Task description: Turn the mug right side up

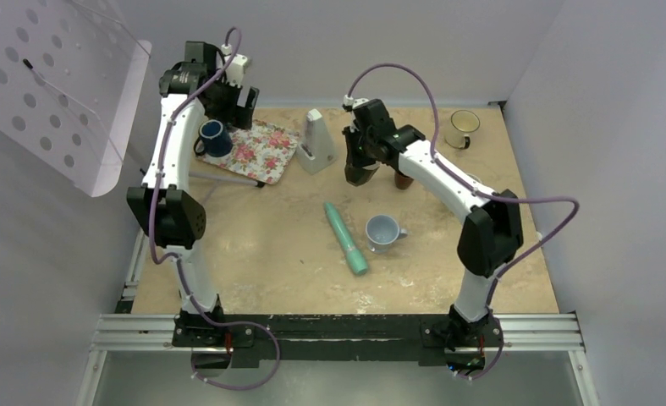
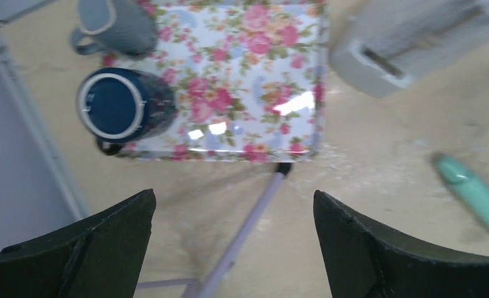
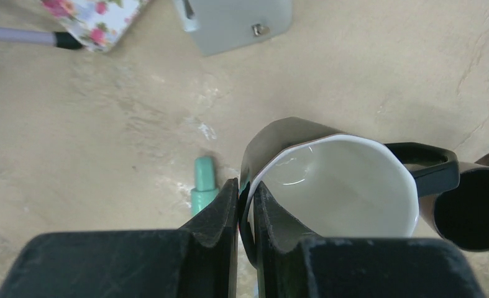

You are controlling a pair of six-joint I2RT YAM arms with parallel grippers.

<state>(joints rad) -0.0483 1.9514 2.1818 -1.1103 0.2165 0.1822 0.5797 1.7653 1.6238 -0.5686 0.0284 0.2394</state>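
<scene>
My right gripper (image 3: 245,186) is shut on the rim of a dark mug with a white inside (image 3: 341,186). One finger is inside the mug and one outside. The mug's mouth faces the wrist camera and its black handle (image 3: 428,162) points right. In the top view this gripper (image 1: 361,162) holds the mug (image 1: 360,175) at the table's back middle. My left gripper (image 2: 234,198) is open and empty, raised over the table just in front of the floral tray (image 2: 254,81). In the top view it (image 1: 238,100) is at the back left.
A navy mug (image 2: 114,105) and a grey-blue mug (image 2: 114,22) stand on the tray. A grey wedge-shaped block (image 1: 316,142), a teal tube (image 1: 346,238), a light blue mug (image 1: 382,232), a brown mug (image 1: 404,179) and a cream mug (image 1: 462,128) are on the table.
</scene>
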